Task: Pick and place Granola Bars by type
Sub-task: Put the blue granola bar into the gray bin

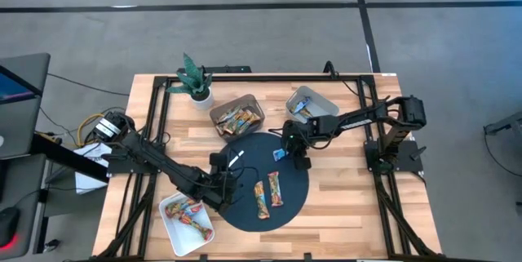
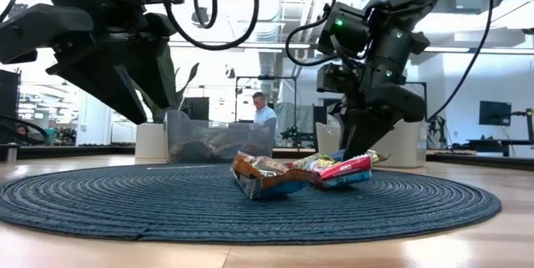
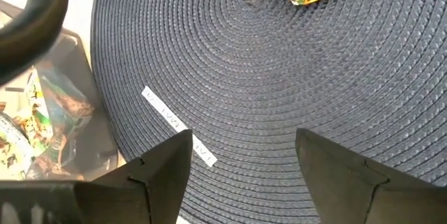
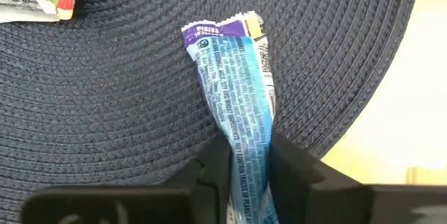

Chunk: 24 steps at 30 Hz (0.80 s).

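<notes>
Right gripper [image 4: 246, 161] clenched on blue-and-white bar [image 4: 241, 84], pinched between fingers, far end trailing onto mat [image 4: 105, 98]. Wrapper light, crinkly, likely slippery (grip mid-body). Left gripper [image 3: 241, 172] partly open, empty.

Even, bright overhead light fills the scene; the pale wooden slatted table [image 1: 342, 188] shows only soft, short shadows. In the low view, ceiling lamps and far windows backlight the two dark arms into near silhouettes, and the near edge of the round dark-blue woven mat [image 2: 250, 209] blurs. In the left wrist view, the near dark fingers [image 3: 160, 175] are soft. The crinkled shiny blue-and-white wrapped bar [image 4: 241, 91] catches mild glare.
</notes>
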Each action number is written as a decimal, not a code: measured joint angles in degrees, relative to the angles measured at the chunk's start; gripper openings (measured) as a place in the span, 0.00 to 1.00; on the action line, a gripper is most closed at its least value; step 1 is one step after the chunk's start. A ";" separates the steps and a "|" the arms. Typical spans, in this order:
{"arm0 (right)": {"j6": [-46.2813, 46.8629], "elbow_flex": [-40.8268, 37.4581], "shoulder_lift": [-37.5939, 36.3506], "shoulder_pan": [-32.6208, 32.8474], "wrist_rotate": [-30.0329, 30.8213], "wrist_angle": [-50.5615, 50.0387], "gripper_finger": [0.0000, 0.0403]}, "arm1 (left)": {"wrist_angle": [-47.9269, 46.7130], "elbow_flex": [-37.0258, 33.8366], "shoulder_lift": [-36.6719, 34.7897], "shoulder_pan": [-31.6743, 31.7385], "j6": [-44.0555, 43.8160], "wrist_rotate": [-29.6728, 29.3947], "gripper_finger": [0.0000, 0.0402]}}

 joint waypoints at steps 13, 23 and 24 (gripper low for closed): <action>0.09 -0.01 -4.96 0.13 0.02 -0.93 0.10 | 0.03 0.00 0.00 0.02 -0.09 -0.52 0.62; 8.19 0.01 -20.17 -1.31 19.11 -10.72 0.10 | 0.05 0.00 0.02 0.02 -0.68 -0.63 0.62; 9.78 0.01 -21.56 -1.94 21.69 -11.62 0.10 | 0.05 0.00 0.02 0.02 -0.68 -0.88 0.62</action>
